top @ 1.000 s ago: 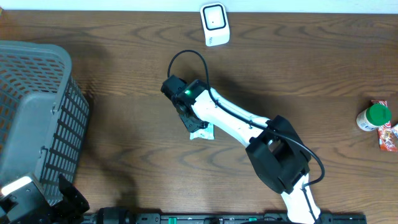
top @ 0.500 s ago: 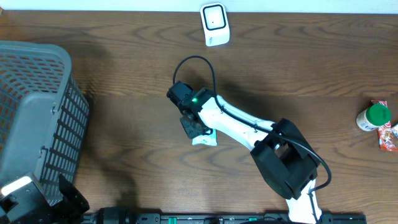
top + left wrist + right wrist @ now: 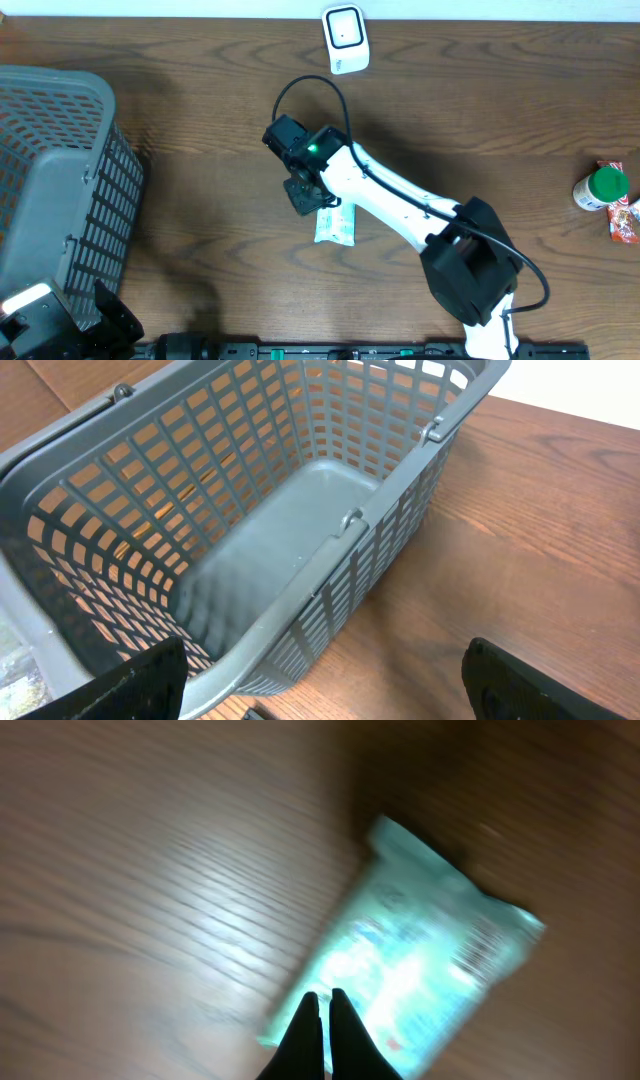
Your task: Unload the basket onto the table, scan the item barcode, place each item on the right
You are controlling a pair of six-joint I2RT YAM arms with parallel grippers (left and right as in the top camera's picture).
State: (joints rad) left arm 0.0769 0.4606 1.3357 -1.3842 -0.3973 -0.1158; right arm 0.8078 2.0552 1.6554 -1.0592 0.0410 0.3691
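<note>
The item is a pale teal flat packet (image 3: 336,226) at my right gripper, near the middle of the wooden table in view. My right gripper (image 3: 303,195) sits at its upper left corner. In the right wrist view the packet (image 3: 420,960) is blurred, and my right gripper (image 3: 322,998) is shut, its black tips pressed together over the packet's near edge. I cannot tell whether the tips pinch the wrapper. The white scanner (image 3: 345,38) stands at the table's far edge. My left gripper (image 3: 320,695) is wide open with nothing between its fingers, raised beside the basket.
A grey plastic basket (image 3: 50,190) fills the left side, and its mesh wall (image 3: 390,550) is close ahead of the left wrist camera. A green-capped bottle (image 3: 601,188) and a red wrapper (image 3: 623,222) lie at the right edge.
The right arm has swung and its gripper shifted slightly. The teal packet has moved down and to the right, and more of it shows. The left arm has not moved.
</note>
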